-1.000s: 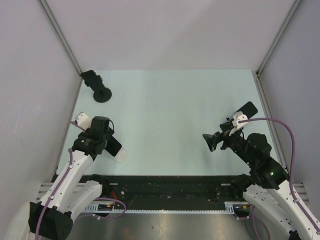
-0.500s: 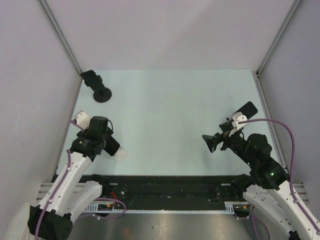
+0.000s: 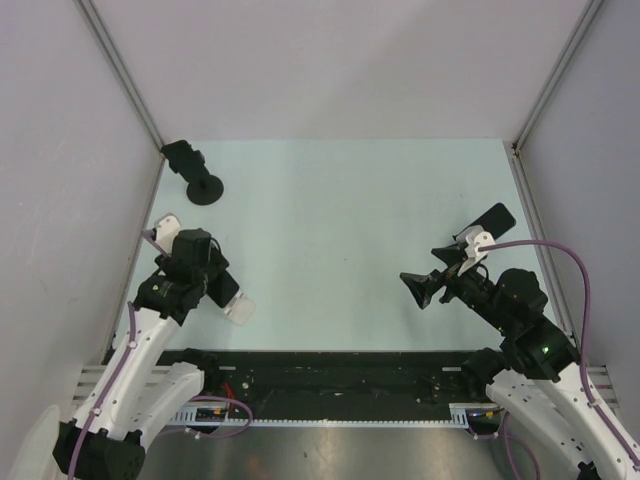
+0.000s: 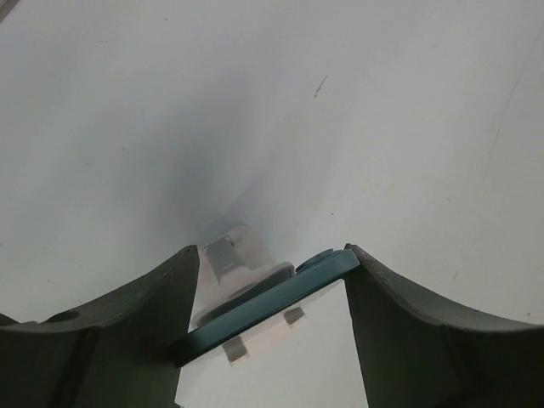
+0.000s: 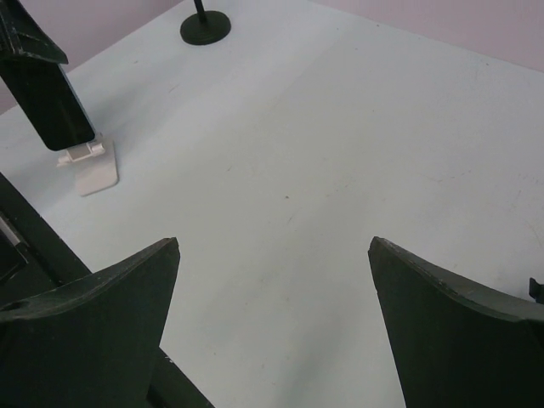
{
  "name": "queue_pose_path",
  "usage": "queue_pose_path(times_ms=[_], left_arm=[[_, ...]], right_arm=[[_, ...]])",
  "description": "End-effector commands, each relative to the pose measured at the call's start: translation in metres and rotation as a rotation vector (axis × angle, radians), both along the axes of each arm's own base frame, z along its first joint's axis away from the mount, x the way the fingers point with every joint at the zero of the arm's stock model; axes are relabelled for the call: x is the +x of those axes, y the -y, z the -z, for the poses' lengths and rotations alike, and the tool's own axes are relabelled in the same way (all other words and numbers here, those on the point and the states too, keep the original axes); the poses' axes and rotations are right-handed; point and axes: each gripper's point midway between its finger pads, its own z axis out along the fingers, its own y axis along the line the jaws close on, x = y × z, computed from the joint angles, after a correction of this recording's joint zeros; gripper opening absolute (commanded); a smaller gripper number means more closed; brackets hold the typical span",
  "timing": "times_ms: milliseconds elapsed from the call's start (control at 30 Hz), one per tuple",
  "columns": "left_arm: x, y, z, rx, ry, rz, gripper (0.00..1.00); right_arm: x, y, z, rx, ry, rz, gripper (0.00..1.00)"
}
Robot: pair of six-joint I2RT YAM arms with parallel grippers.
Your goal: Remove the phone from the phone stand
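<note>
Overhead and wrist views of a pale green tabletop [image 3: 340, 220] between grey enclosure walls [image 3: 60, 150]. Left gripper [image 3: 224, 293] at the near left of the tabletop, clamped on the dark phone [image 4: 270, 311] across its width. In the left wrist view, one phone edge against each finger, phone slanting, lower at the left finger. White phone stand [image 3: 239, 311] directly beneath the phone, base flat on the tabletop, its hinge [image 4: 224, 255] visible just beyond the phone's edge. From the right wrist view, phone [image 5: 49, 100] steeply tilted above the phone stand [image 5: 87, 168], lower end right at the hinge; contact or gap between the two not discernible. Right gripper [image 3: 416, 288] at the near right, well apart from phone and phone stand, pointing left across the tabletop, jaws wide apart with only bare surface between them. Black round-based mount [image 3: 205, 189] at the far left corner, upright, well apart from both grippers; the same mount [image 5: 204, 26] at the top edge of the right wrist view.
</note>
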Motion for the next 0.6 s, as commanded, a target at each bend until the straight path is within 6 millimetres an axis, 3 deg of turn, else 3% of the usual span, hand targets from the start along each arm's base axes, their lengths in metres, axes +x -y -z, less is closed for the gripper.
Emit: queue_pose_path(times_ms=[0,233,400,567], left_arm=[[0.022,0.017,-0.044,-0.019,0.119,0.111,0.01],[0.027,0.027,-0.048,-0.016,0.111,0.184,0.0],[0.027,0.032,-0.039,-0.009,0.087,0.23,0.0],[0.026,0.036,-0.029,-0.001,0.052,0.271,0.0]], right_arm=[[-0.003,-0.011,-0.017,0.059,0.036,-0.055,1.0],[0.002,-0.032,-0.027,0.13,0.018,-0.122,1.0],[0.003,-0.05,-0.018,0.134,-0.042,-0.194,1.0],[0.005,-0.056,-0.007,0.117,-0.087,-0.204,1.0]])
